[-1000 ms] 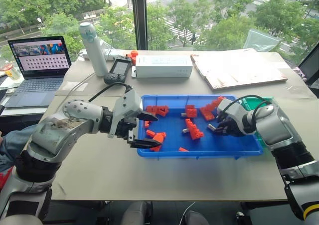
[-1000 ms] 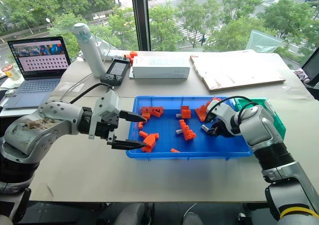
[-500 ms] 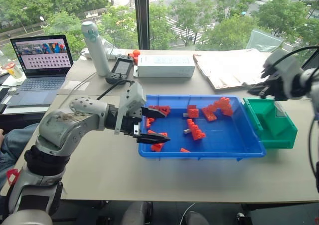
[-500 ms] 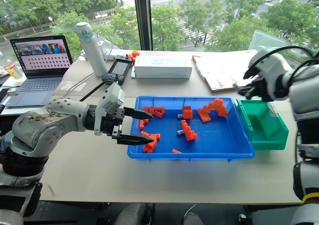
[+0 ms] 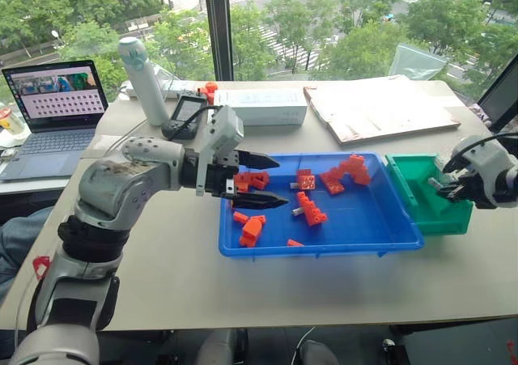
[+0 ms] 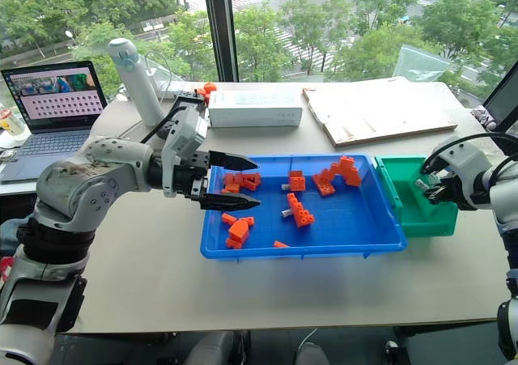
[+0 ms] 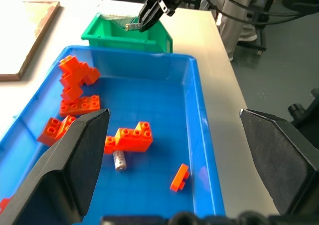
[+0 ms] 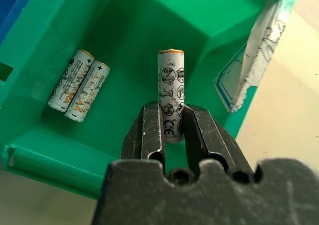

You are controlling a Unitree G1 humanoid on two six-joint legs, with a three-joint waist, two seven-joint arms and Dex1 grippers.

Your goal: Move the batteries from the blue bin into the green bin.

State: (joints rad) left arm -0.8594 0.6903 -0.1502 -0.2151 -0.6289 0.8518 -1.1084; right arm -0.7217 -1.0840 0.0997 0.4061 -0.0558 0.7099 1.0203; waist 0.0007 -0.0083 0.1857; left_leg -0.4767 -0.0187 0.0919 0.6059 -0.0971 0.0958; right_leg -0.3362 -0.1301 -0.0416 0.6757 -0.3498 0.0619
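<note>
A silvery-grey cylindrical battery (image 8: pixel 171 95) sits pinched between the two black fingers of the right gripper (image 8: pixel 172 130), narrowly parted around it, poking out over the deep green plastic bin (image 8: pixel 124 30). Two more batteries (image 8: pixel 79 85) lie side by side on the bin floor, at ten o'clock from the held one. The right arm reaches out over the bin, at three o'clock from the shallow bright-blue plastic tray (image 5: pixel 356 234). The left gripper (image 5: pixel 261 180) hovers wide open and empty over the tray's nine o'clock end; two batteries lie nearer the tray's middle against orange toy bricks (image 7: pixel 130 138).

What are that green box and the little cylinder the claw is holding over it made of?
The green bin looks like moulded plastic: even colour, soft sheen, smooth walls. The battery in the right gripper appears to be metal under a printed silvery wrapper, with symbols on the side and a coppery rim; two similar ones lie inside.
</note>
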